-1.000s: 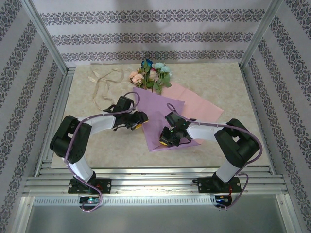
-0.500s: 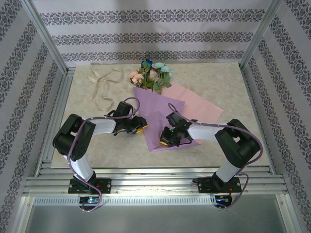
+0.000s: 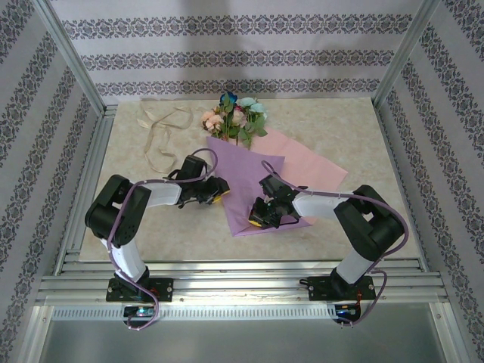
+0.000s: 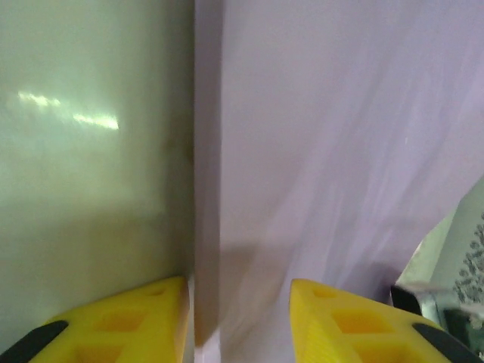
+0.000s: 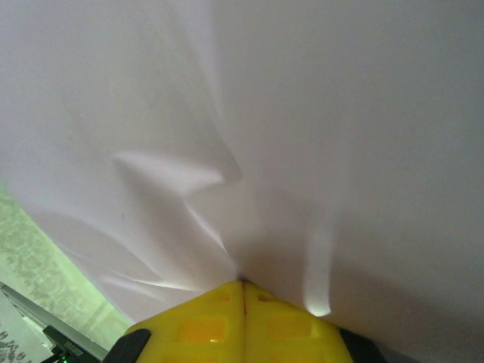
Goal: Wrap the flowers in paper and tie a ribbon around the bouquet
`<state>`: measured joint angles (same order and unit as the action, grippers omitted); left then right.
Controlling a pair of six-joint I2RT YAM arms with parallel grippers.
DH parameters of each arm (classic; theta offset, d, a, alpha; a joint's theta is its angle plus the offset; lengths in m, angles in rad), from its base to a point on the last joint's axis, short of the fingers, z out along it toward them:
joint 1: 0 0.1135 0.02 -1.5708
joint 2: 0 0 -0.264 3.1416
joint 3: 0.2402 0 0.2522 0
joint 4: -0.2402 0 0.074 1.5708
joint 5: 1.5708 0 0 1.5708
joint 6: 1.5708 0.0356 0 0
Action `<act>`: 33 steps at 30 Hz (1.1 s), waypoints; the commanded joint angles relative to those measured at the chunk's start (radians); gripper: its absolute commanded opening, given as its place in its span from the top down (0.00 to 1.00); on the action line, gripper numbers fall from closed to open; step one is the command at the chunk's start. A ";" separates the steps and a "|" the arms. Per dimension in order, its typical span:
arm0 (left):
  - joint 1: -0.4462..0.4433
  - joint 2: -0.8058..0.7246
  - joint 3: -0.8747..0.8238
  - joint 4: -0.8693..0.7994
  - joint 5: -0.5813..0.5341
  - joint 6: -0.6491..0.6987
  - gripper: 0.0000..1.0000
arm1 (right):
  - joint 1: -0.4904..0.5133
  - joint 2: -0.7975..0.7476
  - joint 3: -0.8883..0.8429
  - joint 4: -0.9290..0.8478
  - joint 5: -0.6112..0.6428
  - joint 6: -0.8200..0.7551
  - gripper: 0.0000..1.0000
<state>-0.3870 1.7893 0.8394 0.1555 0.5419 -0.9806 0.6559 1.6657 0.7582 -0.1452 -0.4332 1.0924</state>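
The flowers (image 3: 235, 117) lie at the back of the table, blooms pointing away, stems hidden under the paper (image 3: 249, 178). The lilac sheet is folded over itself, its pinker side showing at the right (image 3: 306, 162). My left gripper (image 3: 216, 191) sits at the sheet's left edge. In the left wrist view its yellow fingertips (image 4: 144, 321) stand apart, gripper (image 4: 238, 306) open, with the paper (image 4: 325, 136) edge running between them. My right gripper (image 3: 262, 218) is shut on the paper near its front corner; creases fan out from the pinch (image 5: 243, 286). The cream ribbon (image 3: 162, 132) lies looped at the back left.
The beige marbled table top (image 3: 136, 219) is bare at the front left. Aluminium frame posts (image 3: 72, 57) and patterned walls close in the sides and back. A metal rail (image 3: 242, 281) runs along the near edge by the arm bases.
The left arm has shifted a little to the right and its gripper has settled closer against the paper's left edge. The right arm and the flowers have not moved.
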 commanded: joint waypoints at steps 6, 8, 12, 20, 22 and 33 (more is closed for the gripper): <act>0.069 0.087 0.085 -0.011 -0.042 0.054 0.86 | 0.002 0.085 -0.027 -0.153 0.047 -0.029 1.00; 0.085 0.098 0.093 -0.005 -0.045 0.061 1.00 | 0.001 0.085 -0.022 -0.160 0.045 -0.034 1.00; 0.114 0.108 0.106 0.009 -0.037 0.073 1.00 | 0.001 0.086 -0.013 -0.171 0.041 -0.047 1.00; 0.161 0.202 0.226 -0.002 -0.006 0.086 0.71 | -0.001 0.111 0.017 -0.174 0.015 -0.067 1.00; 0.175 0.229 0.256 -0.001 0.000 0.085 0.84 | 0.000 0.117 0.023 -0.177 0.012 -0.067 1.00; 0.223 0.303 0.369 -0.002 0.014 0.074 0.67 | -0.003 0.144 0.047 -0.180 -0.010 -0.078 1.00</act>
<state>-0.1936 2.0457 1.1709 0.1432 0.5934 -0.9203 0.6495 1.7332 0.8413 -0.1940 -0.4808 1.0397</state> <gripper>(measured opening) 0.320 0.056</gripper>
